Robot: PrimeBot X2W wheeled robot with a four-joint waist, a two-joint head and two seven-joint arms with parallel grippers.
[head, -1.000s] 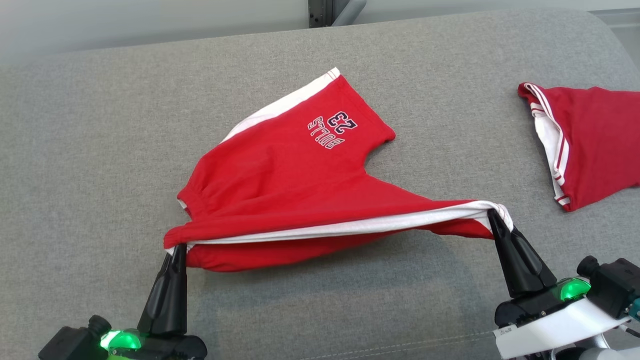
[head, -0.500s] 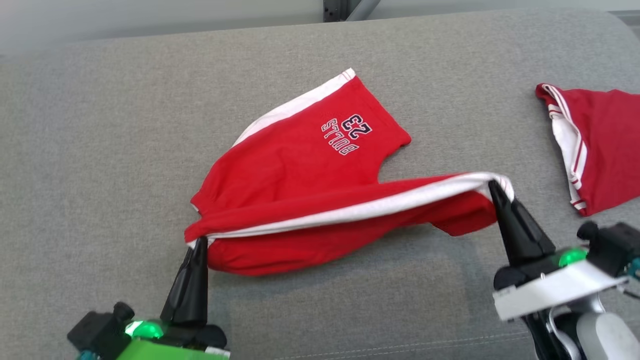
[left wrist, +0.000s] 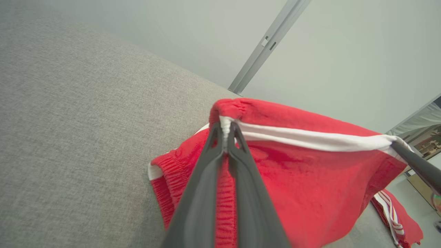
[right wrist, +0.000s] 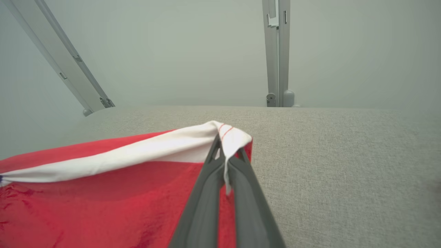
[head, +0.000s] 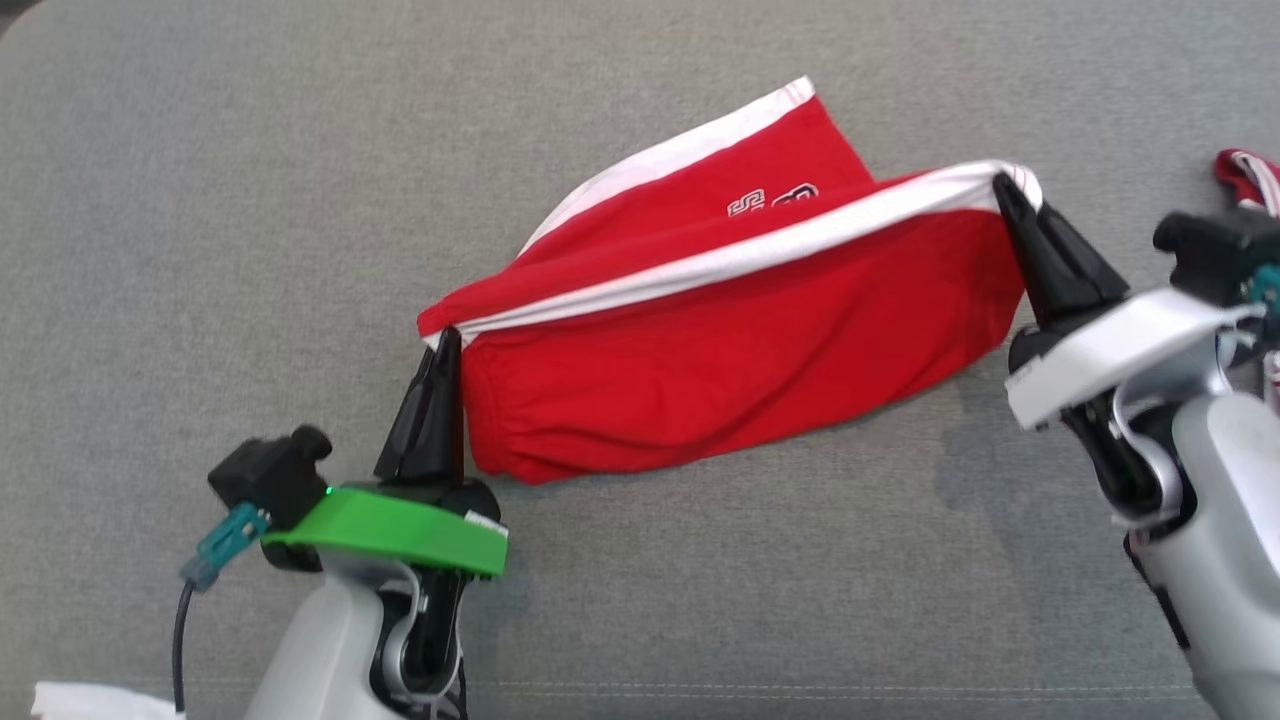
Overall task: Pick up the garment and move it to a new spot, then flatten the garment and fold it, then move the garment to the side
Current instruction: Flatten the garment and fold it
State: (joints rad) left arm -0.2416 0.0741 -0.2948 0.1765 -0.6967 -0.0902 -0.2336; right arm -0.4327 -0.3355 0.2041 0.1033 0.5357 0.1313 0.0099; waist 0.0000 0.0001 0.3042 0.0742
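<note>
Now, the garment [head: 720, 380], a pair of red shorts, hangs stretched between the two grippers and is lifted along its white side stripe [head: 740, 255]. Below the stripe the red cloth drapes down towards the bench [head: 200, 200], which is covered in grey fabric. The far leg lies flat on the bench behind, with part of its dark-and-white lettering [head: 770, 200] showing above the raised edge. We note the left gripper [head: 449, 335] at the gathered waistband [left wrist: 162, 172] end, its fingers pressed together on the end of the stripe. The left wrist view shows the white cloth pinched between the tips. The right gripper [head: 1000, 185] holds the hem end of the same stripe, fingers likewise clamped on the cloth, which bunches over the tips in the right wrist view. The garment sits near the middle of the bench. A second red garment [head: 1245, 170] with white trim lies at the right edge of the head view, apart from the first. Metal posts [right wrist: 277, 51] stand beyond the bench's far edge.
</note>
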